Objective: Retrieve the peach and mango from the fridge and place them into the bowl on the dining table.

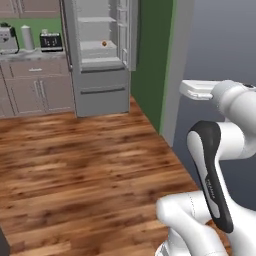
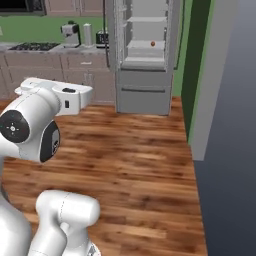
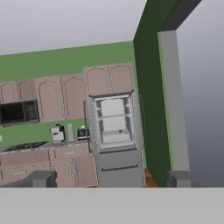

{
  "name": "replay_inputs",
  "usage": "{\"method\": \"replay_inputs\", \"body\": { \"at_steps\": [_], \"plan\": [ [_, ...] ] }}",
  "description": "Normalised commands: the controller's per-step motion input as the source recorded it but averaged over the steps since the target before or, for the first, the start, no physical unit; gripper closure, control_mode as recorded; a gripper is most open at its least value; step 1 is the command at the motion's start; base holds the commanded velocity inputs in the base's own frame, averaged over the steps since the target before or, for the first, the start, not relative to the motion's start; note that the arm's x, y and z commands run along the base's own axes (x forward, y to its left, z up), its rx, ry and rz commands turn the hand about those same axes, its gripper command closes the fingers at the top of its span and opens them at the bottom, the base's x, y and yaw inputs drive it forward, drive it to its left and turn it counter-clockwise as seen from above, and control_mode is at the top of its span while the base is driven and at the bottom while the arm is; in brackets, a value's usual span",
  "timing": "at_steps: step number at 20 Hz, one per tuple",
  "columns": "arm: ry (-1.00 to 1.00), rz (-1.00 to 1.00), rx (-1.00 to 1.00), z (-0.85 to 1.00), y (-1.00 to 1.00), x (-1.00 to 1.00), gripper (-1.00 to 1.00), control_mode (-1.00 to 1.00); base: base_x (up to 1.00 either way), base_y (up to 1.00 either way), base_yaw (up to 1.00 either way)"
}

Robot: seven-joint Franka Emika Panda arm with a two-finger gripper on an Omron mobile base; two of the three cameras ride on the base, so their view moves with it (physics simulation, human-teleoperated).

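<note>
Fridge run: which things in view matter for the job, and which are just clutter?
Job:
- fridge, doors open
- small orange fruit on its shelf, peach or mango, can't tell which

Clutter:
- toaster
- coffee machine
- pale canister
- stove
- microwave

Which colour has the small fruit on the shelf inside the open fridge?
Orange-red. The fruit on the fridge shelf shows best in the right base view.

A home kitchen: open fridge (image 1: pixel 100 55), brown cabinets (image 1: pixel 37 90), stove (image 2: pixel 30 47), wood floor (image 1: pixel 90 170).
</note>
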Motion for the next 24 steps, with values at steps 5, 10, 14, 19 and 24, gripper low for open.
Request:
{"method": "replay_inputs", "body": {
  "at_steps": [5,10,14,19,24],
  "plan": [
    [0.0,0.0,0.0,0.0,0.0,0.0,-1.0,1.0,1.0,-0.1,0.0],
    [0.0,0.0,0.0,0.0,0.0,0.0,-1.0,1.0,1.0,-0.07,0.0],
    [0.0,0.0,0.0,0.0,0.0,0.0,-1.0,1.0,1.0,0.0,0.0],
    [0.0,0.0,0.0,0.0,0.0,0.0,-1.0,1.0,0.98,-0.07,0.0],
    [0.0,0.0,0.0,0.0,0.0,0.0,-1.0,1.0,0.86,-0.22,0.0]
  ]
}}
